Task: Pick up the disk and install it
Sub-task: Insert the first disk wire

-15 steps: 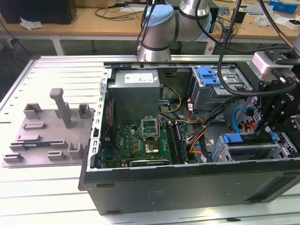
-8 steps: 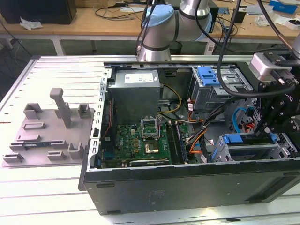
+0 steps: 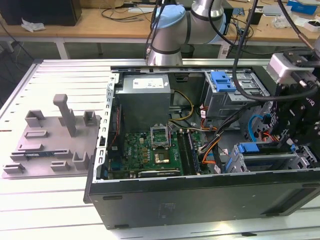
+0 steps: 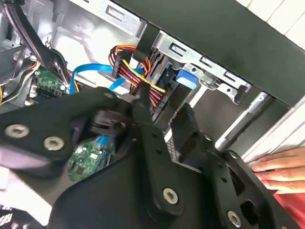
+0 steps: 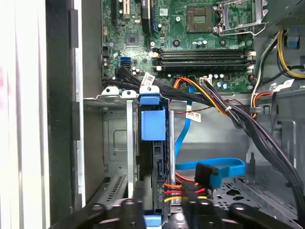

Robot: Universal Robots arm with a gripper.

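The disk (image 3: 260, 149) stands on edge in a slot of the metal drive cage (image 3: 235, 165) at the case's corner nearest the exterior view's right. In the first wrist view I look straight down its blue bracket (image 5: 152, 119), and the drive body (image 5: 155, 171) runs below it between the cage walls (image 5: 107, 143). My gripper (image 5: 159, 212) is directly over the disk's near end, its black parts on either side of the bracket. In the exterior view the gripper (image 3: 289, 146) hangs just above that cage. The second wrist view shows the blue bracket tab (image 4: 186, 78) at the cage mouth.
The open case (image 3: 200, 200) holds a motherboard (image 3: 150, 150), a grey power supply box (image 3: 145, 97) and another blue bracket (image 3: 222, 81) on the far cage. Power cables (image 5: 181, 188) and a blue data cable (image 5: 214, 169) crowd the disk's side. A hand (image 4: 281, 167) rests by the case. A grey fixture (image 3: 55, 135) lies at the exterior view's left.
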